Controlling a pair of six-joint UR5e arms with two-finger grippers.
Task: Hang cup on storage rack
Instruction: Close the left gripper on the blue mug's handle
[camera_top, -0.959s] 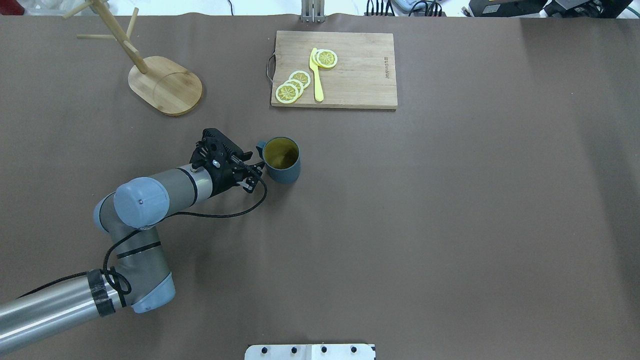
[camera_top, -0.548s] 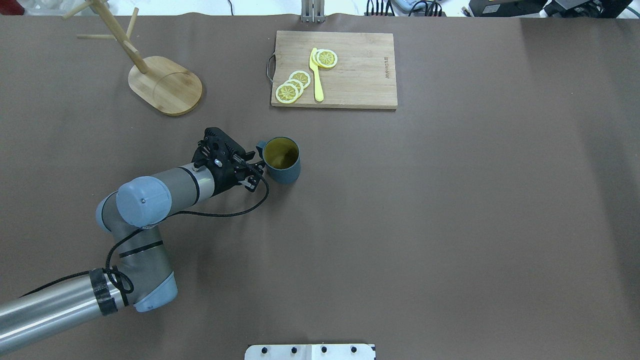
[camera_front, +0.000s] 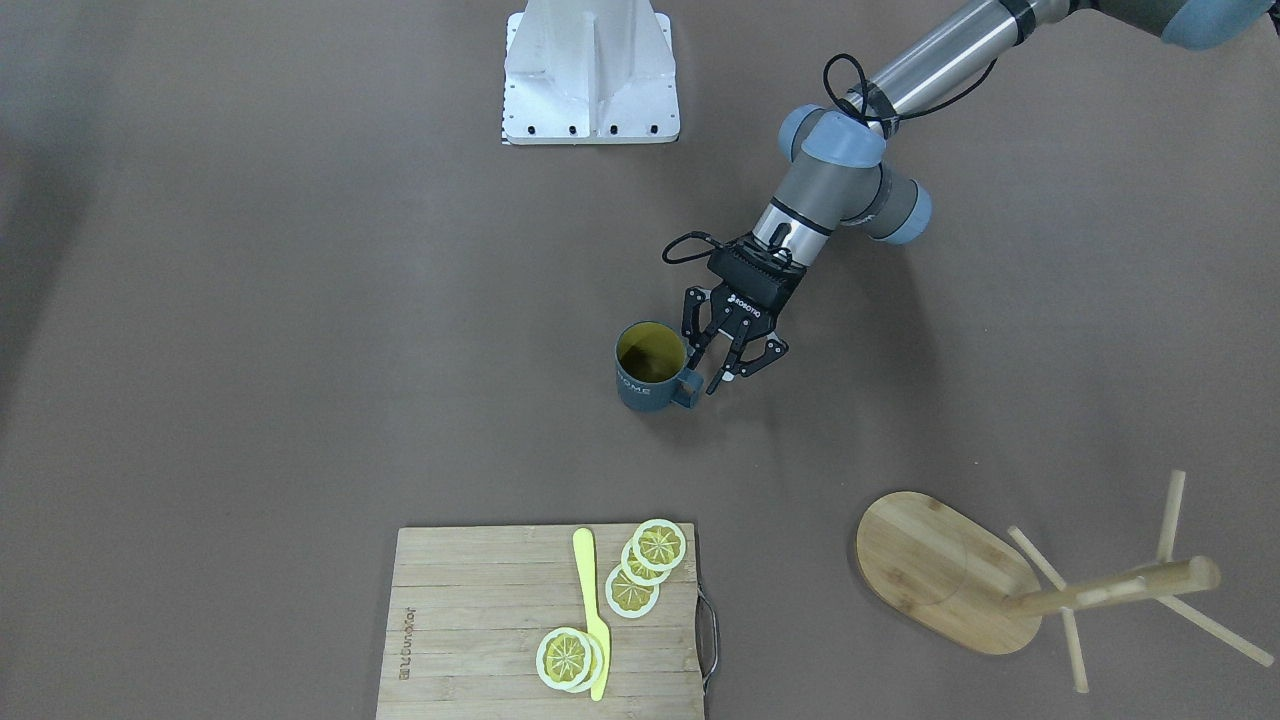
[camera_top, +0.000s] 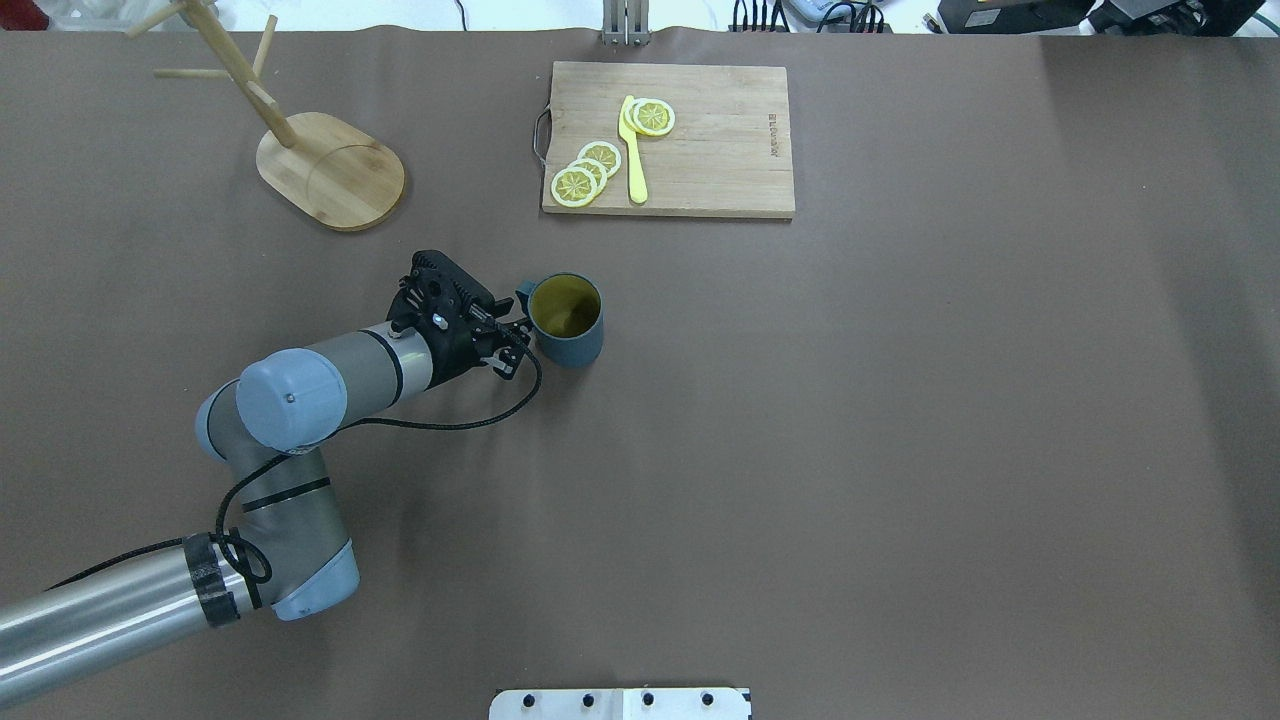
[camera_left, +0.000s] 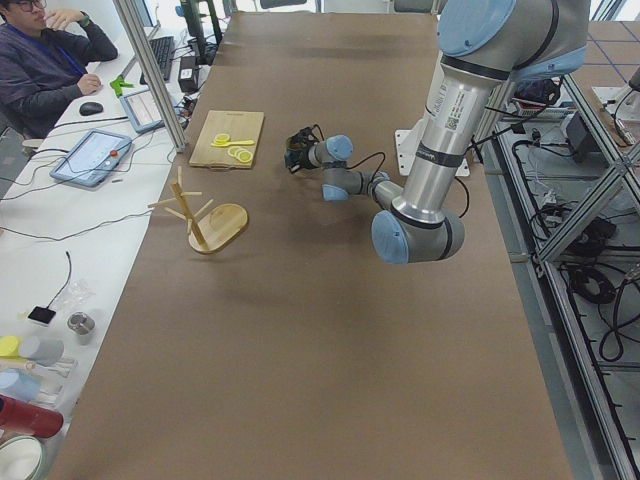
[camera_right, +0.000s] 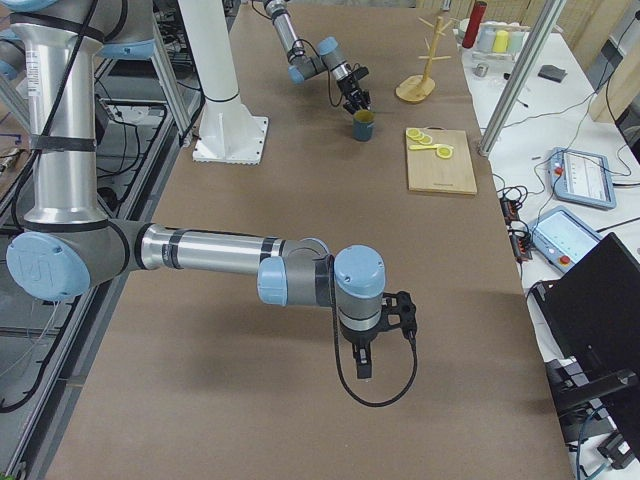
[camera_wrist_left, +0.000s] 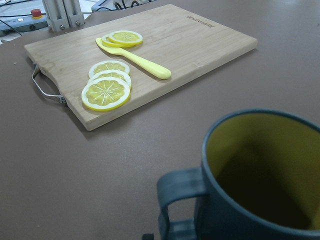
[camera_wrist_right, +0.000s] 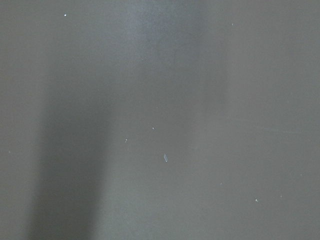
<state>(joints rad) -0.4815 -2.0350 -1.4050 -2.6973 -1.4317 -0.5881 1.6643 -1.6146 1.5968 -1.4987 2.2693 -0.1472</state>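
Cup (camera_top: 570, 350) upright on tabletop (camera_top: 900, 450), mouth up, yellow inside showing. Handle points to robot's left and slightly away from it. Left jaws spread open, holding nothing, low beside cup on handle side. One side of jaws close by cup wall, other side out clear of it. Handle just ahead of jaws, contact not discernible. Storage rack (camera_top: 330, 172) upright at far left, well apart from cup. Cutting board (camera_top: 720, 150) beyond cup. Right jaws show only in side camera: cannot tell state.

Left arm: we reach forward, elbow bent, wrist tilted downward.
Left pincer (camera_front: 727, 368): our jaws stand apart.
Right pincer (camera_right: 364, 368): we point it straight down; whether its jaws are apart is unclear.
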